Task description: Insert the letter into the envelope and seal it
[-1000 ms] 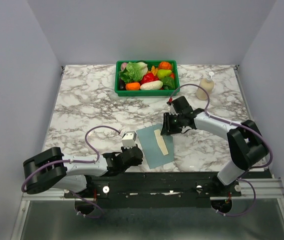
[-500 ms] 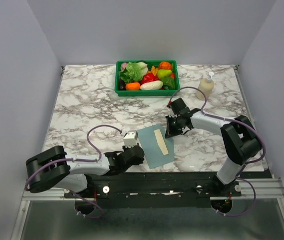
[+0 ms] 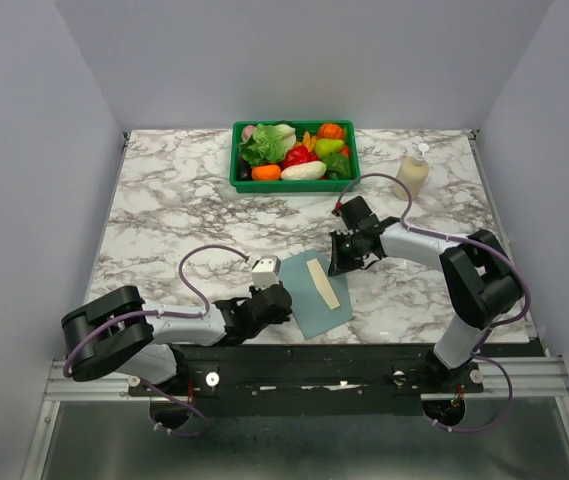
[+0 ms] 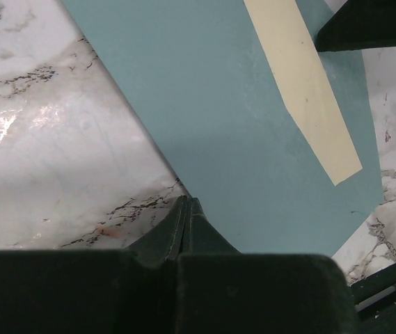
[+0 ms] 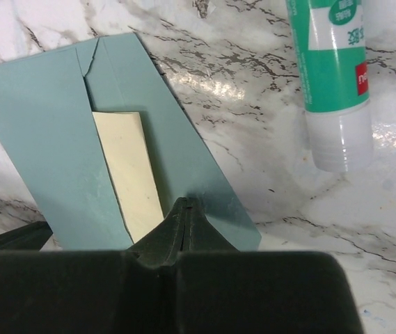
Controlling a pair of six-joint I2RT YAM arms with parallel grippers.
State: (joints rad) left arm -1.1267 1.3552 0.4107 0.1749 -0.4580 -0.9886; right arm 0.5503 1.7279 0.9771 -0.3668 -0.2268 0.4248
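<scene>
Both pincers are pressed together, nothing visibly pinched: the left gripper tips meet right at the left edge of the flat teal paper envelope, and the right gripper bears down on its opposite side. A strip of the cream-beige paper letter shows at the envelope's opening. Bare white marble table runs off its left edge, and a green-and-white glue stick lies apart on the right gripper's side.

Most of the flat cream-beige paper letter lies covered by the muted teal paper envelope, only a narrow strip showing, and the right wrist view's top edge cuts off the green-and-white plastic glue stick.
</scene>
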